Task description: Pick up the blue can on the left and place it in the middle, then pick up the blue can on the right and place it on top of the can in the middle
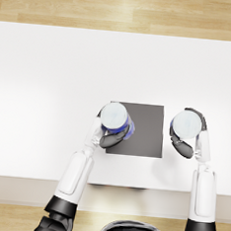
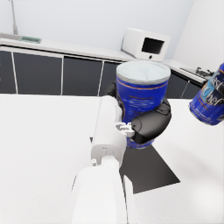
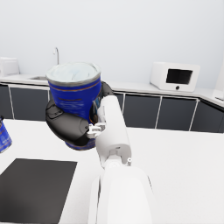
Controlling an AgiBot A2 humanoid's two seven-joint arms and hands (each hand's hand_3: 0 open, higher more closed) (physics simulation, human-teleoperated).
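We observe the left robot hand [image 1: 109, 137] wrapped around the left blue can [image 1: 115, 118], its dark fingers [image 2: 151, 127] closed on the can's side below the label band. In the head view this can sits at lower centre of the frame, over the left edge of the dark mat [image 1: 142, 129]. In the left wrist view the can stands upright in the grip, silver lid up, and whether its base touches the mat we cannot tell.

We observe the right robot hand [image 1: 183, 143] closed in the same manner on the right blue can [image 1: 187, 124], which appears right of centre in the head view, just beside the mat's right edge and apart from it. In the right wrist view the dark fingers [image 3: 70, 124] grip this can's lower body; the can is held clear of the white worktop [image 1: 51, 82], upright with a slight tilt.

The two cans are near each other, separated by the mat's width.

Beyond the worktop, the right wrist view shows a white microwave [image 3: 175, 76] at upper right on a counter with dark cabinet fronts [image 3: 140, 111].
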